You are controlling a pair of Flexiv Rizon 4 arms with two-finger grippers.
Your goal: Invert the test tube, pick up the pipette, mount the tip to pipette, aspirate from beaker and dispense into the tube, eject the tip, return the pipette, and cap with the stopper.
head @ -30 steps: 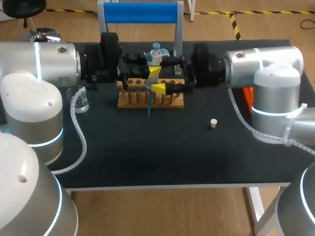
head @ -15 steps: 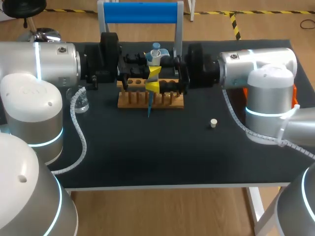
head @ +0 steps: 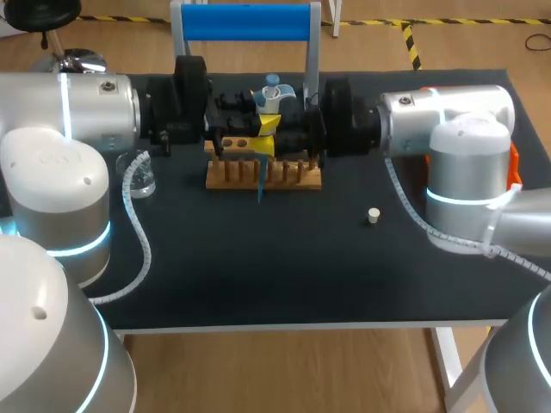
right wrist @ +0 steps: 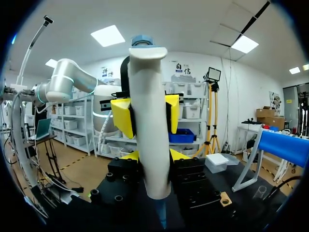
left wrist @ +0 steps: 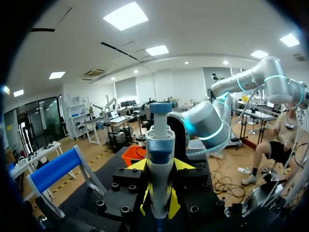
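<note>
The pipette point(head: 272, 93), white with a blue plunger and a blue tip point(head: 259, 185) on its lower end, hangs upright over the wooden tube rack point(head: 263, 177). My left gripper point(head: 268, 125) comes from the left and is shut on its body point(left wrist: 159, 159). My right gripper point(head: 265, 148) meets it from the right, just below, and its fingers also press the pipette point(right wrist: 149, 121) from both sides. The glass beaker point(head: 140, 177) stands at the left by my left arm. The small white stopper point(head: 374, 215) lies on the black table to the right. I see a clear test tube near the rack.
A blue-topped stand point(head: 245, 22) rises right behind the rack. An orange object point(head: 515, 168) shows behind my right arm at the table's right edge. The black tabletop point(head: 275, 275) in front of the rack is bare.
My right gripper has moved left to the pipette and its wide-open fingers have come together on the body. The left gripper and pipette have stayed still.
</note>
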